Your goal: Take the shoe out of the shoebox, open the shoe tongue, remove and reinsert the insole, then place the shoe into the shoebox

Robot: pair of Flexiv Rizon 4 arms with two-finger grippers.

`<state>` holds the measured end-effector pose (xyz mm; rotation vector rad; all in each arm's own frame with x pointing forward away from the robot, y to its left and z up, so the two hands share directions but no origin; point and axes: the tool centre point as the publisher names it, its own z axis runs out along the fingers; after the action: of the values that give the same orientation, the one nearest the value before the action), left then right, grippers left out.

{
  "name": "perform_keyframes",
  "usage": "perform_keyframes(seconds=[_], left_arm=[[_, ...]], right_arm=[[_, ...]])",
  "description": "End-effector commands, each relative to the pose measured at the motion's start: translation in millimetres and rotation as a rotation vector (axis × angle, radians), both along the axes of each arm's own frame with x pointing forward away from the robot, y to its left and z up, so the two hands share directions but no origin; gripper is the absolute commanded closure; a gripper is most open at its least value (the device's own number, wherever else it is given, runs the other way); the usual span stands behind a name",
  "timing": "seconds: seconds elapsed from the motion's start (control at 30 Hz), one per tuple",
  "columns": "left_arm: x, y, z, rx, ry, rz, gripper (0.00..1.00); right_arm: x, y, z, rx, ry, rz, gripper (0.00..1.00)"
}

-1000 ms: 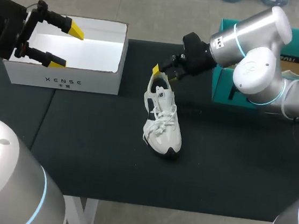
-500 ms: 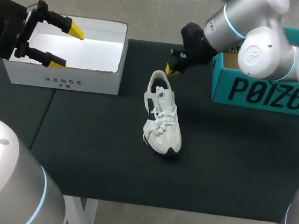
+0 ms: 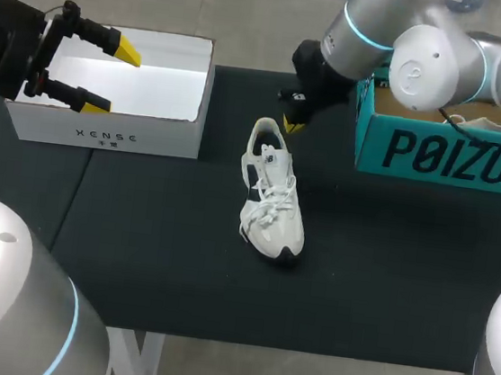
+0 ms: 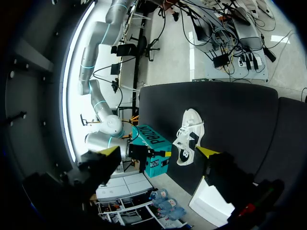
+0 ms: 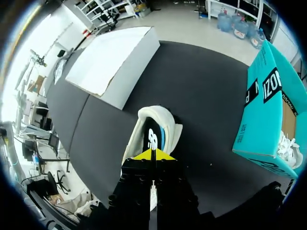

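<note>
A white sneaker (image 3: pixel 273 197) with dark side panels lies on the black table (image 3: pixel 152 258), toe toward the front edge. My right gripper (image 3: pixel 292 123) hangs just behind and right of its heel, with its yellow tips pressed together and nothing between them. In the right wrist view the sneaker's heel opening (image 5: pixel 154 128) lies just ahead of the shut right gripper (image 5: pixel 153 155). A teal shoebox (image 3: pixel 446 142) with another white sneaker inside stands at the right. My left gripper (image 3: pixel 101 71) is held open over the white box (image 3: pixel 112 127) at the far left. From the left wrist view the sneaker (image 4: pixel 189 136) shows far ahead.
The white box (image 5: pixel 112 62) is open-topped and looks empty inside. The teal shoebox (image 5: pixel 266 105) stands close beside the right arm. Bare black table surface lies in front of and left of the sneaker.
My right gripper has shut and shifted from the heel's left rim to behind and right of the heel. Its arm swung back, uncovering the teal box. Sneaker and left arm are unmoved.
</note>
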<state>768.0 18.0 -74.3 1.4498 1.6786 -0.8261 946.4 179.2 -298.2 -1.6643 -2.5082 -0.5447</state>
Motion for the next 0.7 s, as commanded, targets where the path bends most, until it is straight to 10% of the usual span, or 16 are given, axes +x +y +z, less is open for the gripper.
perform_keyframes(seconds=[0.03,0.7], left_arm=[[1.0,-0.2,0.4,0.003,0.001,-0.002,0.0],[1.0,-0.2,0.4,0.003,0.001,-0.002,0.0]], right_arm=[[2.6,6.7,12.1,-0.194,-0.048,-0.023,1.0],[4.8,28.3,-22.2,-0.202,-0.056,-0.103,1.0]])
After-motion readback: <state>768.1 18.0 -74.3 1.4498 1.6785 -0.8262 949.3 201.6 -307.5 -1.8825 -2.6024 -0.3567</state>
